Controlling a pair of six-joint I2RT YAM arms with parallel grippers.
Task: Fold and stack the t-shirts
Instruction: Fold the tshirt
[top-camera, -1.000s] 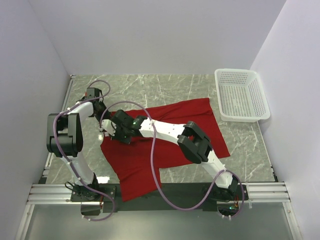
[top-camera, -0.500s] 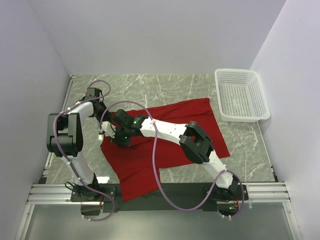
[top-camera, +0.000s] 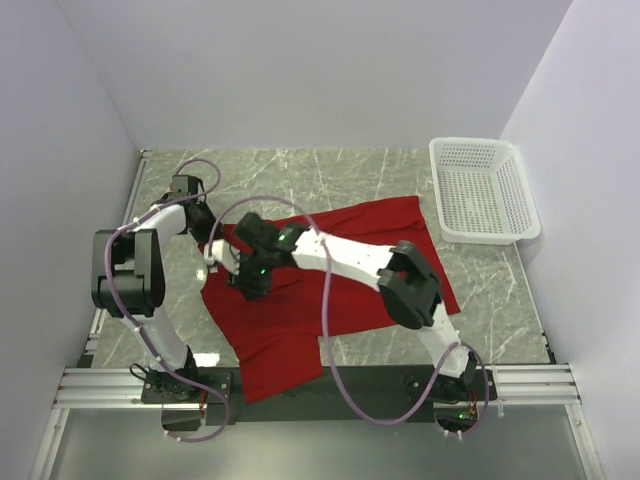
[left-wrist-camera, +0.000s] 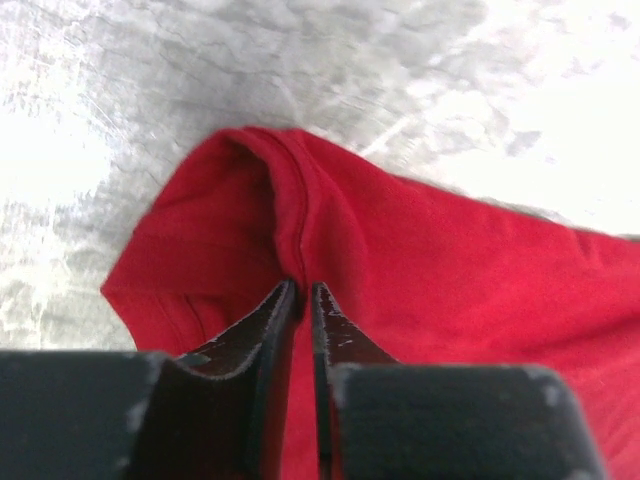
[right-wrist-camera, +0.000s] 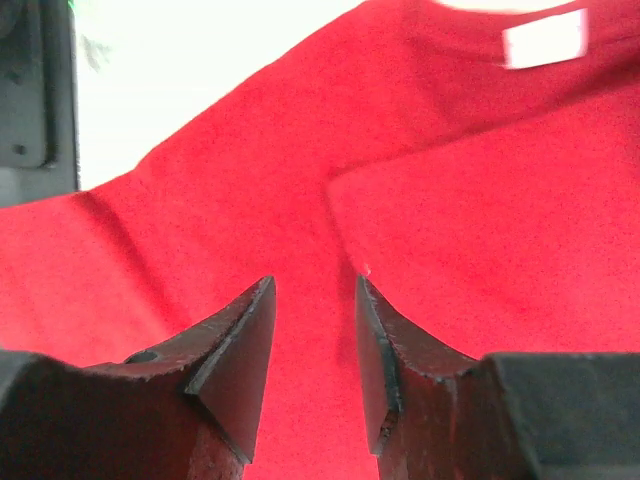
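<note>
The left hand (left-wrist-camera: 303, 290) is clenched on a raised fold of the deep red t-shirt (left-wrist-camera: 450, 270). Its two dark fingers nearly meet at the lower middle of the left wrist view, with a seam of the cloth pinched between their tips. From that pinch the cloth rises in a ridge toward the upper left of the frame. It ends in a rounded edge over the grey marbled tabletop (left-wrist-camera: 150, 80).

The right hand (right-wrist-camera: 315, 285) is released. Its fingers stand apart at the bottom of the right wrist view with nothing between them, and red cloth fills most of the frame beyond. A folded-over edge of the shirt runs from just above the right-side finger toward the right of the frame. The white neck tag (right-wrist-camera: 545, 38) shows at the upper right.

In the top view both hands are at the left end of the shirt, the left one at the cloth's upper left corner. The right one is just below and to the right of it, over the cloth. The shirt lies spread across the middle of the tabletop, with one part reaching down toward the arm bases. A white mesh basket (top-camera: 490, 235) sits at the upper right, near the shirt's far corner.
</note>
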